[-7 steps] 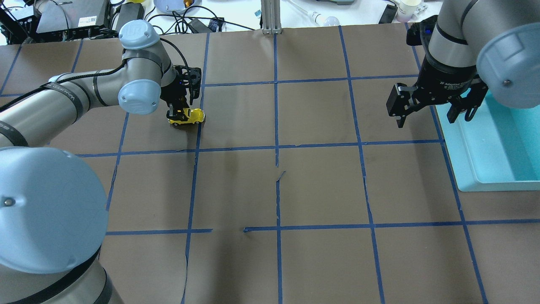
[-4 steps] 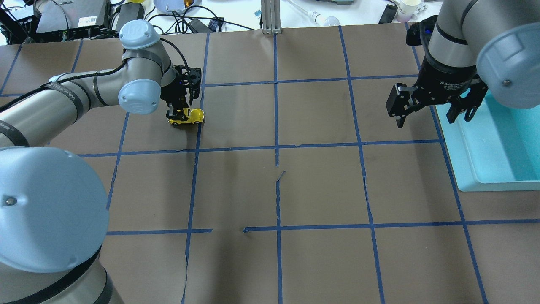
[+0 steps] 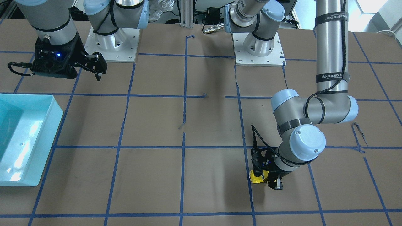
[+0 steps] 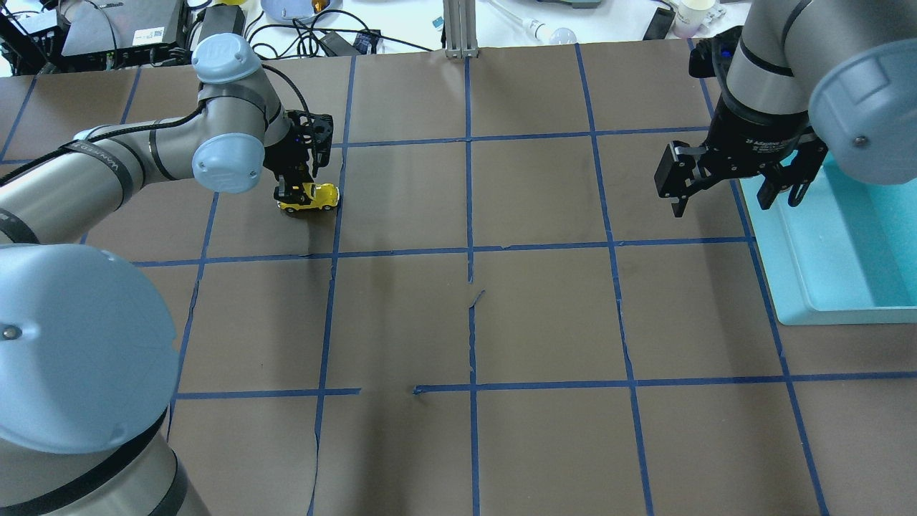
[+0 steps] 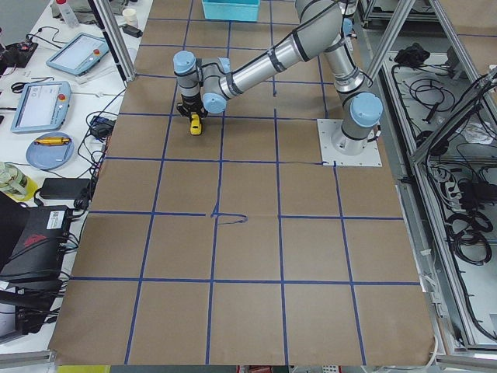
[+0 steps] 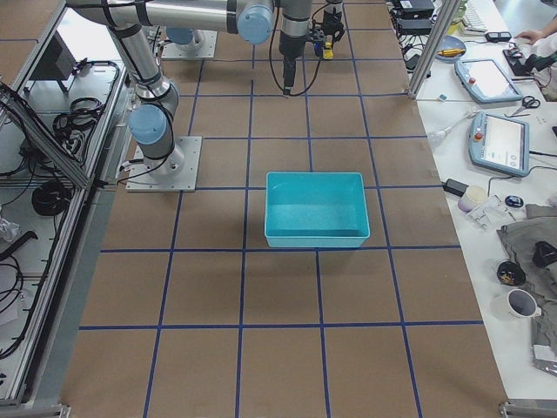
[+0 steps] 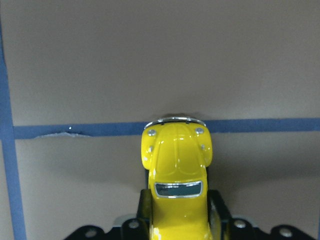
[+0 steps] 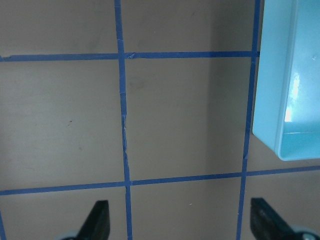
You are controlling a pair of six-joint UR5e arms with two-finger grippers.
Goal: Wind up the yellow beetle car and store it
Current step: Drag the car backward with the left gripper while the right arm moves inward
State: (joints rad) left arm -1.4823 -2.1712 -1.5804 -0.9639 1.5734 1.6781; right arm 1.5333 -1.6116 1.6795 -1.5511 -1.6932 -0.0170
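Note:
The yellow beetle car (image 4: 312, 196) sits on the brown table at the left rear. It also shows in the front-facing view (image 3: 258, 177), the left side view (image 5: 196, 126) and the left wrist view (image 7: 176, 170). My left gripper (image 4: 292, 192) is shut on the car's rear half, its fingers (image 7: 219, 210) pressed to both sides, wheels at the table. My right gripper (image 4: 731, 193) is open and empty, hanging above the table just left of the light blue bin (image 4: 802, 265).
The light blue bin (image 3: 47, 135) stands on the table's right part and holds nothing visible; it shows too in the right wrist view (image 8: 280, 80). Blue tape lines (image 4: 469, 251) grid the brown table cover. Cables and devices lie beyond the far edge.
My left gripper has drawn the car back a little to the left along the table. The right arm has not moved.

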